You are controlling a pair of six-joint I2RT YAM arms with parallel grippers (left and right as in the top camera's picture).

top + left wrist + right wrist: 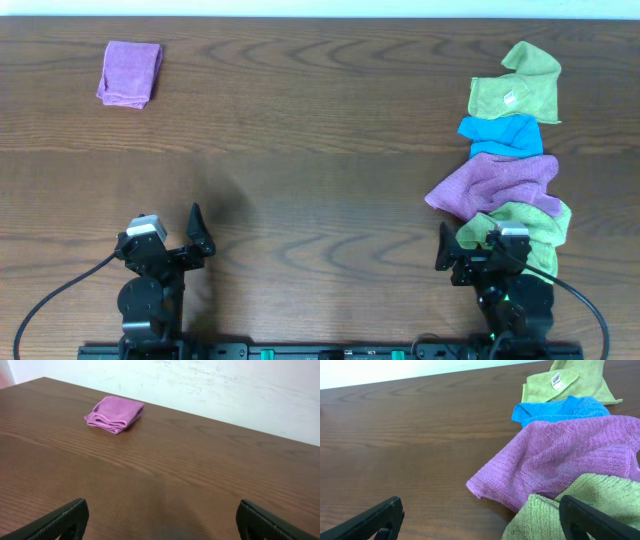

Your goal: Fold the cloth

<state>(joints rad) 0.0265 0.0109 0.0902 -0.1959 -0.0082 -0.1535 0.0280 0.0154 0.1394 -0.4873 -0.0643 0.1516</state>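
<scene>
Two end effectors hover well above the near edge of the tabletop point(320, 150), both with fingers spread wide apart and holding nothing. Well ahead of the left end effector point(160, 521), a little to its left, lies a folded purple cloth point(115, 414) close to the tabletop's far edge. Its wrist view shows only that and bare wood. The overhead view alone takes in the whole row of four crumpled cloths ahead of the right end effector point(480, 520). A second lime-green cloth point(600, 497) lies nearest it, below its right finger, then a purple one point(570, 455), then a blue one point(560, 410). The cloth point(565, 385) is farthest ahead and slightly right, near the far edge. Open wood runs between the two end effectors and ahead of them, left of the row. The cloth is lime-green and rumpled, one corner turned up. The blue one overlaps its near edge. Its white tag point(557, 381) faces up, clearest in the right wrist view.
</scene>
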